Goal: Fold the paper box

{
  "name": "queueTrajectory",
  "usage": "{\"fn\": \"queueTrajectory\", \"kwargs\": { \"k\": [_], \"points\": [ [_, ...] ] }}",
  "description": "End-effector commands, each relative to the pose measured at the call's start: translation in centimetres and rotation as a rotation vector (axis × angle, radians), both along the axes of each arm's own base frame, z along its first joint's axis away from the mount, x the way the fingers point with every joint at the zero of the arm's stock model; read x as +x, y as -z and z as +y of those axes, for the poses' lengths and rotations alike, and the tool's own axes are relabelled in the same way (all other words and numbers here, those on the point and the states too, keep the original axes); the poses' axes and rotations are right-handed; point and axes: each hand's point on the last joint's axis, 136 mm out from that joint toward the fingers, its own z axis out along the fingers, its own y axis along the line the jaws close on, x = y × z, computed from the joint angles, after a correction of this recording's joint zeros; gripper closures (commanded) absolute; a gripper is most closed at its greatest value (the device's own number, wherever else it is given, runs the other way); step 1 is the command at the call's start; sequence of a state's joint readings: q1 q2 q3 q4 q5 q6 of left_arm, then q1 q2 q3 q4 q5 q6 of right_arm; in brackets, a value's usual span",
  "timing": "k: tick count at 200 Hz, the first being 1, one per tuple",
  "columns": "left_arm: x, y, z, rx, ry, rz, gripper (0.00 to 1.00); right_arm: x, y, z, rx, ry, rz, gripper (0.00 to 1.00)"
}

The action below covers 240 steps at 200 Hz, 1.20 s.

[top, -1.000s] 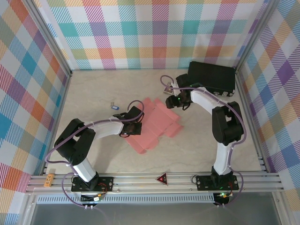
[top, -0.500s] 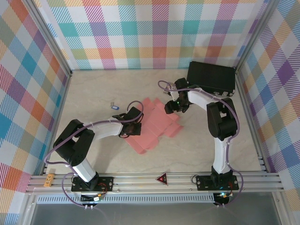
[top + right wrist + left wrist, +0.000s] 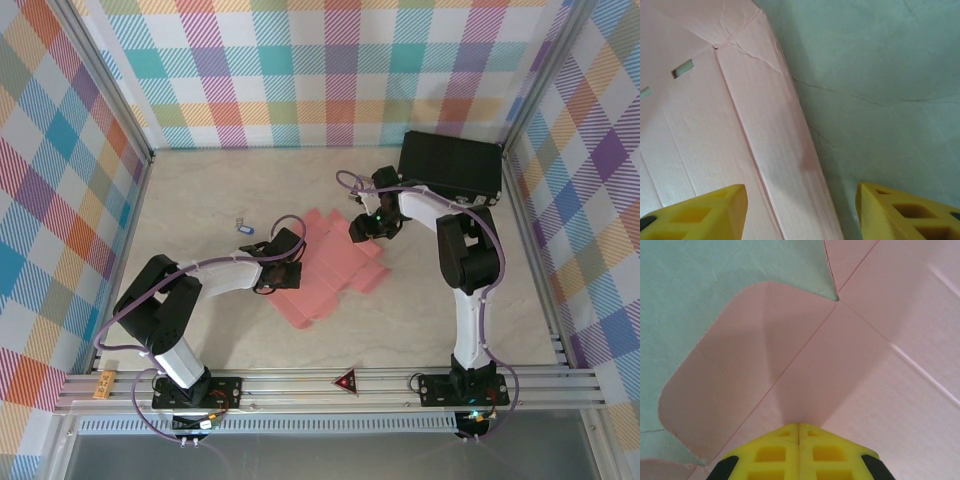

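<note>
Nearest in, the left tool [image 3: 799, 437] has its yellow jaws pressed flat together with nothing between them. It sits over a scored crease of the paper box [image 3: 335, 265], beside a rounded flap [image 3: 715, 370]. I can't tell if it's bearing down on the card or just above it.

The box is a flat, salmon-pink die-cut sheet, unfolded, lying mid-tabletop [image 3: 200, 200] between the two arms.

Farther back on the right, the right tool [image 3: 800, 215] is spread wide and holds nothing. One finger is over the pink card and the other over bare tabletop, straddling the sheet's far-right edge strip [image 3: 770, 130].

My read is that this is thin, light card. It's stiff across the panels, springy at the scores, and likely to slide on that smooth surface unless it's pinned. There are fine cracks at the corner [image 3: 747, 52], so it probably tears if yanked. The sensible grip looks like that edge strip just outside its crease, lifted gently while the other tool pins the panel.

Far right, a black hard case [image 3: 452, 165] sits well apart from the sheet.
</note>
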State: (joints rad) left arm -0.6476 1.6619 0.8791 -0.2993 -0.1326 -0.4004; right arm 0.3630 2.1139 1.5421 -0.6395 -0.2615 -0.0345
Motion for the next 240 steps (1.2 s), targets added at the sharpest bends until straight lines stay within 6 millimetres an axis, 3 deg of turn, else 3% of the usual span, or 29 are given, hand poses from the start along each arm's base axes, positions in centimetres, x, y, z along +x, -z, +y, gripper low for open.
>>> {"fn": "queueTrajectory", "kwargs": {
  "k": [1, 43, 118, 240],
  "points": [
    [-2.8, 2.1, 1.4, 0.049, 0.005, 0.106, 0.98, -0.8, 0.3, 0.7, 0.039, -0.024, 0.061, 0.41],
    [-2.7, 2.0, 1.3, 0.047, 0.004, 0.103, 0.98, -1.2, -0.1, 1.3, 0.075, -0.043, 0.076, 0.44],
    [-2.5, 1.9, 1.3, 0.046, 0.001, 0.099, 0.98, -1.4, -4.1, 2.4, 0.162, -0.075, 0.026, 0.52],
    [-2.4, 2.0, 1.1, 0.045, 0.001, 0.101, 0.98, -1.6, -3.6, 1.6, 0.102, -0.115, 0.017, 0.74]
  ]
}}
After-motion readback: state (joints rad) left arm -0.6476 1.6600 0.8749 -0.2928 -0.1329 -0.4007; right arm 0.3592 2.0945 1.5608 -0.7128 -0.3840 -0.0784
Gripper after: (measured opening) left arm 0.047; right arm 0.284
